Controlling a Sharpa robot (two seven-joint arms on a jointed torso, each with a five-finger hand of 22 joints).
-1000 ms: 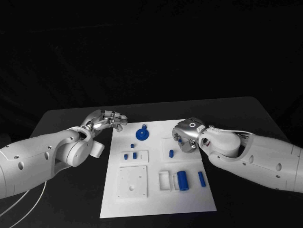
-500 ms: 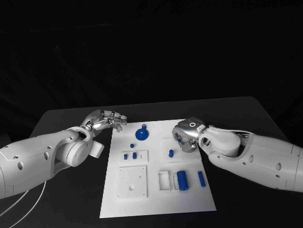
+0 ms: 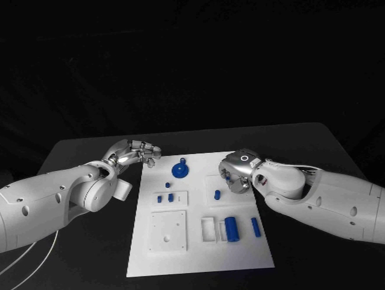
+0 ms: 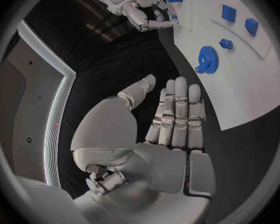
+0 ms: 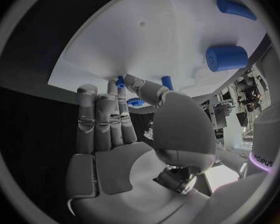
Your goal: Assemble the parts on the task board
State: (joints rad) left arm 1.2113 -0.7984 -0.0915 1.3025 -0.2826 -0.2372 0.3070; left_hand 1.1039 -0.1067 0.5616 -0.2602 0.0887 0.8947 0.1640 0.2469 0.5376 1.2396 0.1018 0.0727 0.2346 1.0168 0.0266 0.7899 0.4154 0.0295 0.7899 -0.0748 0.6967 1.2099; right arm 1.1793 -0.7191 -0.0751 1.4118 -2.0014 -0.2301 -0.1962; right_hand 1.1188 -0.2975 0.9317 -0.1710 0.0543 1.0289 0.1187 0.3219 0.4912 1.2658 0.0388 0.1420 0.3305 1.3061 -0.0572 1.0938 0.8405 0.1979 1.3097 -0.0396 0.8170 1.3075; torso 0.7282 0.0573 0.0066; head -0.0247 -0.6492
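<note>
The white rectangular task board (image 3: 201,241) lies mid-surface, carrying a blue round gear (image 3: 181,171) and a blue cylinder (image 3: 232,229). The left hand (image 3: 133,153) hovers beside its far corner, fingers apart, empty. The right hand (image 3: 237,172) hangs over the board's right part, fingers curled in a pinch, holding a small blue part.

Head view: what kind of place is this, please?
Probably a robot test bench in a lab: a black table against darkness, a white task board with small blue parts, and the gear.
</note>
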